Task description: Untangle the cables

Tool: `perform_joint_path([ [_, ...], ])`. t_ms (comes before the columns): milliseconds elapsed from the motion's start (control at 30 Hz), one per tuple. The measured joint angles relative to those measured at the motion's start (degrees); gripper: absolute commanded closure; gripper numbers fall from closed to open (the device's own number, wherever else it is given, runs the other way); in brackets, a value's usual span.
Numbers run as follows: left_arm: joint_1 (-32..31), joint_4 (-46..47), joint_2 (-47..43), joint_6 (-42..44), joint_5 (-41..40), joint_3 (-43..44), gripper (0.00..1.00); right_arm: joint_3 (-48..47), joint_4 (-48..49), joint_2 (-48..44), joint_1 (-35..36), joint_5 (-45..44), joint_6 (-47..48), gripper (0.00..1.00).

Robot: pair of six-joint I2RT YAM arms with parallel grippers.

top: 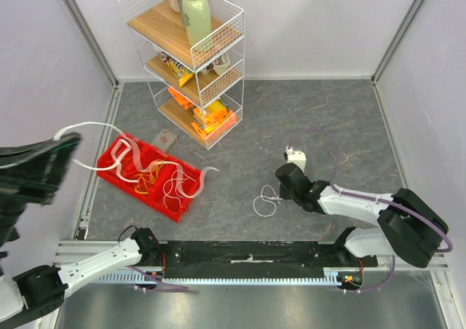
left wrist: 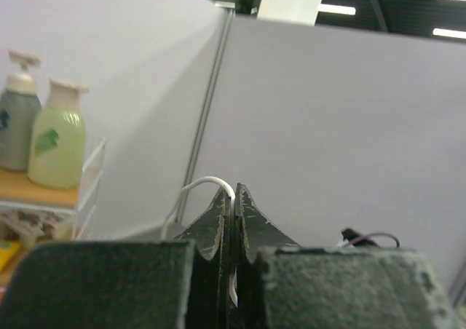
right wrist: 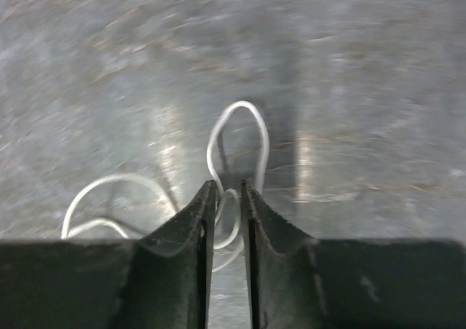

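The cables (top: 154, 175) lie as an orange and white tangle in a red tray (top: 116, 161) on the left. One white cable (top: 95, 125) rises out of the tangle to my left gripper (top: 71, 143), which is held high above the table's left edge. In the left wrist view the left gripper (left wrist: 234, 191) is shut on that white cable (left wrist: 204, 183). A separate small white cable loop (top: 267, 200) lies on the table. My right gripper (top: 282, 187) is just right of it. In the right wrist view the right gripper (right wrist: 228, 187) is narrowly open, with a loop of white cable (right wrist: 234, 136) between its tips.
A white wire shelf rack (top: 193, 60) with bottles and snack packets stands at the back left. A small grey card (top: 166, 137) lies behind the tray. The small white part just behind the right gripper is its own camera mount. Grey walls enclose the table.
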State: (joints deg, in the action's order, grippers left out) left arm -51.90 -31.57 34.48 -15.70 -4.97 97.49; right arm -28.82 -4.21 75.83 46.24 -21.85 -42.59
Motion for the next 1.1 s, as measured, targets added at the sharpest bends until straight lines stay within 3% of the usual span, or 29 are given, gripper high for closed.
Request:
perform_joint_path([
  [100,0.02,0.26,0.0,2.54,-1.29,5.2,0.98,1.42,-2.47,-3.19,-3.54,-2.8,-1.75,0.87],
  [233,0.02,2.03,-0.09,4.17,-2.64,6.71,0.98,1.79,-4.79,-7.82,-8.48,-6.21,-2.54,0.86],
  [500,0.02,2.19,1.07,4.83,-4.26,-2.73,0.98,1.31,-4.85,-9.33,-9.88,-5.79,3.63,0.83],
  [1100,0.02,0.46,2.82,12.9,-23.67,-22.23,0.98,2.21,-3.45,-11.63,-9.88,-2.16,7.82,0.82],
])
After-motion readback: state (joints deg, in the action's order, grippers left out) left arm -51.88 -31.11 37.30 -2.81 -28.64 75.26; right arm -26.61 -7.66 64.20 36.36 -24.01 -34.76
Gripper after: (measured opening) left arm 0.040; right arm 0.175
